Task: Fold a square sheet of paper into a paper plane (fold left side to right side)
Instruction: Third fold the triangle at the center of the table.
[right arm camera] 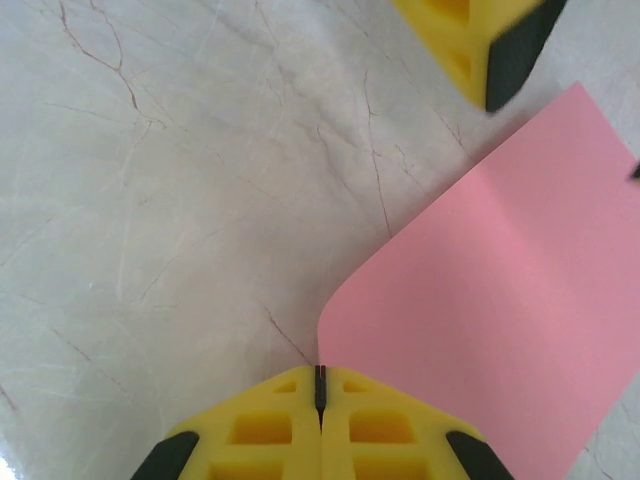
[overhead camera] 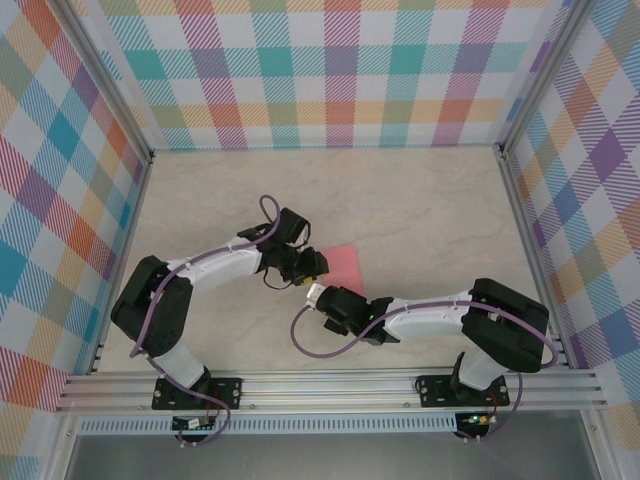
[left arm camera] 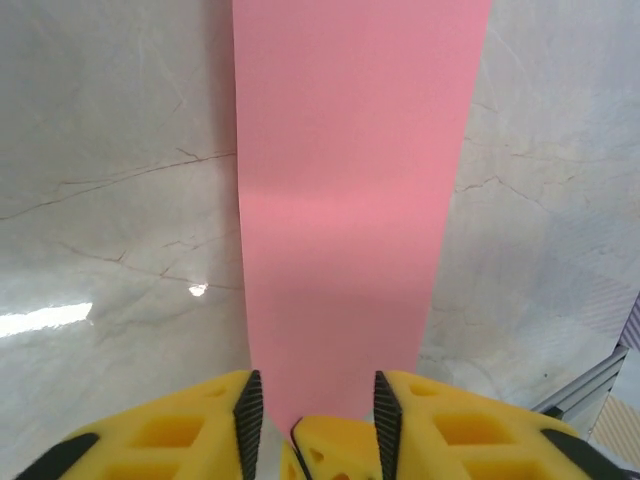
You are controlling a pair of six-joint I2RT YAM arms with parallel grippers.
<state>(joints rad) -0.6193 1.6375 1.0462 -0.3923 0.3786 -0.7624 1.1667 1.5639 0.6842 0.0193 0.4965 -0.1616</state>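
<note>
Marble table underneath me. The pink square sheet of paper sits just ahead of both my wrists, lying flat on its far side. My left gripper has its jaws apart, and the sheet runs straight out from between the pads; parted, not pinching, as far as I can judge. My right gripper is pressed together, and the sheet's near edge curls up off the table right into that seam. It looks nipped. So I reckon this is the left-to-right fold, at the creasing. Next: keep my right gripper at the sheet's corner, then press the crease with my left.
</note>
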